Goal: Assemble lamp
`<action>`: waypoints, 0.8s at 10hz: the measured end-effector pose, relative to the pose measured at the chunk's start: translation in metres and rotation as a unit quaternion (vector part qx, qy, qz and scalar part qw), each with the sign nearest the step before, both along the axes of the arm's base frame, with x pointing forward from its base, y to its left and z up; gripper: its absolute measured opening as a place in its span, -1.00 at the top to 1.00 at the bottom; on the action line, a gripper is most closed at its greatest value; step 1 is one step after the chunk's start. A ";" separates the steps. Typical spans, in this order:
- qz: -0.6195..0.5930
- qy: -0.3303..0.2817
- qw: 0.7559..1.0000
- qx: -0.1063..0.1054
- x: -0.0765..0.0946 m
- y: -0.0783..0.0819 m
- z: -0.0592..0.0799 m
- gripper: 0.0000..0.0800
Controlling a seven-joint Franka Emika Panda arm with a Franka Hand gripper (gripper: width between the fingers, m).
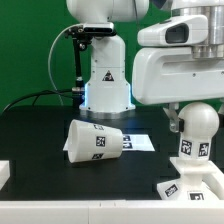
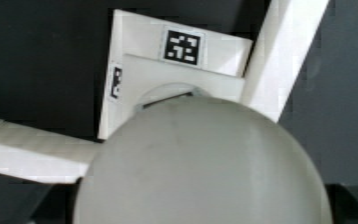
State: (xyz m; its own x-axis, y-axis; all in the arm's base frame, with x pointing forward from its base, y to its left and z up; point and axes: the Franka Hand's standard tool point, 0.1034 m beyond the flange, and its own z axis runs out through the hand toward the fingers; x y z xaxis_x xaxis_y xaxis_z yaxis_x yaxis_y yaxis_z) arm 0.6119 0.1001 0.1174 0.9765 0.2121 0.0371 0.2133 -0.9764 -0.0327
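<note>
Hand [image 1: 186, 107]: under the big white arm links, just above and behind the white round-headed plastic bulb [image 1: 197, 128]. The fingers show on either side of the bulb's head. The hand is spread, not clamped; cannot tell whether it touches the bulb at all. Wrist view shows a finger pad on each side of the bulb's head [image 2: 194, 165], which fills the near field as a blurred, pale grey dome.

Bulb: upright, long axis vertical, round head up, narrow stem down. Two black-and-white square tags on the stem face the exterior camera. It stands on the flat square white plastic base [image 1: 196, 186], at the exterior view's right, near the front edge of the black bench [image 1: 40, 125].

Base in wrist view [image 2: 149, 70], seen from above: square tag near one corner, second tag on a side edge, round socket partly covered by the dome. Seated in the socket or only over it: cannot tell.

Tapered cup-like white plastic shade [image 1: 93, 140]: mid-bench, well apart from the bulb, lying on its side. Long axis runs across the exterior view, wider mouth toward that view's left. Three tags show on its wall.

The marker board [image 1: 140, 143]: flat, just behind the shade.

Labels: the tags are patterns only, no readable lettering. Triangular warning sticker [image 1: 104, 75] on the robot's white pedestal [image 1: 105, 92]; symbol too small to read.
</note>
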 end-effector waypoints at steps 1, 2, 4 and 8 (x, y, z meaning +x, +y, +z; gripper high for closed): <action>-0.051 0.001 0.999 0.003 0.001 0.000 0.000 -0.44; -0.113 -0.001 0.994 0.008 0.003 -0.001 0.001 -0.44; -0.260 -0.011 0.965 0.019 0.005 0.001 0.000 -0.44; -0.505 -0.008 0.861 0.061 0.005 -0.005 -0.002 -0.44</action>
State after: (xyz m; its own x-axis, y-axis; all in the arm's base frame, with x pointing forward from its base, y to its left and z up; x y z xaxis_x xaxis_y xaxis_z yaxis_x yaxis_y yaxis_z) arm 0.6173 0.0954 0.1156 0.6597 -0.7514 0.0136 -0.7414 -0.6536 -0.1520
